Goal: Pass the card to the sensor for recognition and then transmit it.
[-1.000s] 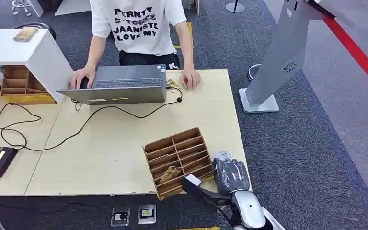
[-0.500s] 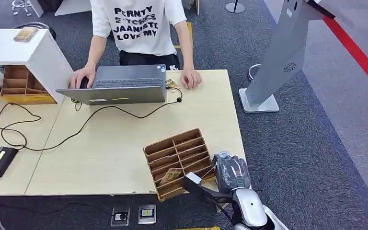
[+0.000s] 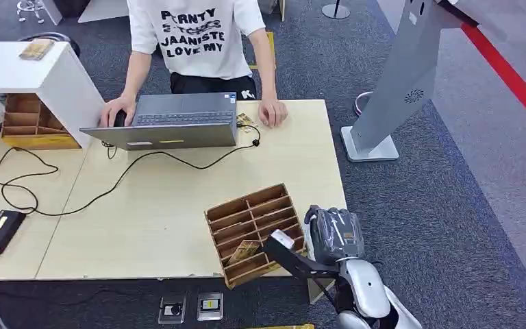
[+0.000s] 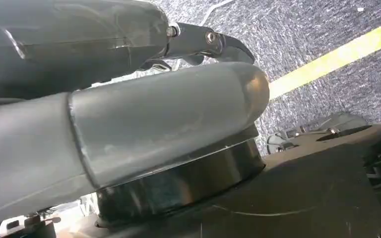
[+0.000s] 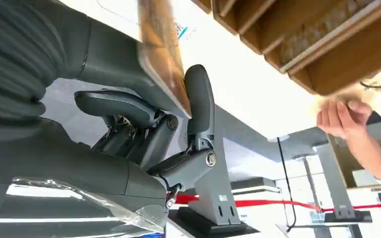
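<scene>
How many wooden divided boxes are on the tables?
2. One wooden box stands at the near table edge, beside the right robot hand. The other box is at the far left, partly behind the white stand.

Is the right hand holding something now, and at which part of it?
Yes. The right hand pinches a card between thumb and a finger, near one edge.

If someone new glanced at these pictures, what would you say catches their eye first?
Probably the right hand at the table's near right corner, pinching a card between thumb and finger just beside the wooden slotted tray. Next, the person in a printed white shirt at the far edge, hands by an open laptop, and the tall grey kiosk standing off to the right.
</scene>
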Robot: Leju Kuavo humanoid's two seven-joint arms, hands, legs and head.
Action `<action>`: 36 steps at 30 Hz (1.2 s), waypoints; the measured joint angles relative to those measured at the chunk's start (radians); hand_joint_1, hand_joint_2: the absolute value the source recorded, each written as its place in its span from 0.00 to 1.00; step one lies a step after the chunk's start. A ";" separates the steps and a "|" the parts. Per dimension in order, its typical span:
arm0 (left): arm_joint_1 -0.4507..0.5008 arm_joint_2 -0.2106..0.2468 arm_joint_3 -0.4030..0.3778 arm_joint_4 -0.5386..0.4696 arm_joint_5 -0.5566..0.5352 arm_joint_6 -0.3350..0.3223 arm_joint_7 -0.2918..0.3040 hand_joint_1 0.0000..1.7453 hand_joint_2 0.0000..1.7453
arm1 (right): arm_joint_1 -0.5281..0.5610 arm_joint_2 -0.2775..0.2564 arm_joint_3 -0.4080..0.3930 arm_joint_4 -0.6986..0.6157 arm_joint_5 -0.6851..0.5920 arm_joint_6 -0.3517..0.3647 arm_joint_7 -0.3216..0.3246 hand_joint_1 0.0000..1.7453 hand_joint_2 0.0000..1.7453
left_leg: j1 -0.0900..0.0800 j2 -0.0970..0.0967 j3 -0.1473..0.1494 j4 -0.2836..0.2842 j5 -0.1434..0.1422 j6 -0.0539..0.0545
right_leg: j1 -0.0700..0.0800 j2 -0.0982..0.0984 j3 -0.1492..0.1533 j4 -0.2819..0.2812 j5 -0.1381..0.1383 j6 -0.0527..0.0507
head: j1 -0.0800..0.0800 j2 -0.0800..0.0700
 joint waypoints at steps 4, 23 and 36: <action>0.001 0.001 0.002 0.000 -0.014 0.000 0.002 0.00 0.00 | -0.003 -0.007 -0.008 -0.027 -0.013 -0.021 0.007 1.00 1.00 | 0.000 0.000 0.000 0.000 0.000 0.000 | 0.000 0.000 0.000 0.000 0.000 0.000 | 0.000 0.000; 0.002 0.000 0.002 0.000 -0.092 -0.011 0.006 0.00 0.00 | 0.013 -0.041 -0.076 -0.152 -0.115 -0.140 -0.025 1.00 1.00 | 0.000 0.000 0.000 0.000 0.000 0.000 | 0.000 0.000 0.000 0.000 0.000 0.000 | 0.000 0.000; 0.003 -0.003 0.002 0.000 -0.157 -0.027 0.009 0.00 0.00 | -0.044 -0.056 -0.100 -0.269 -0.262 -0.175 -0.127 1.00 1.00 | 0.000 0.000 0.000 0.000 0.000 0.000 | 0.000 0.000 0.000 0.000 0.000 0.000 | 0.000 0.000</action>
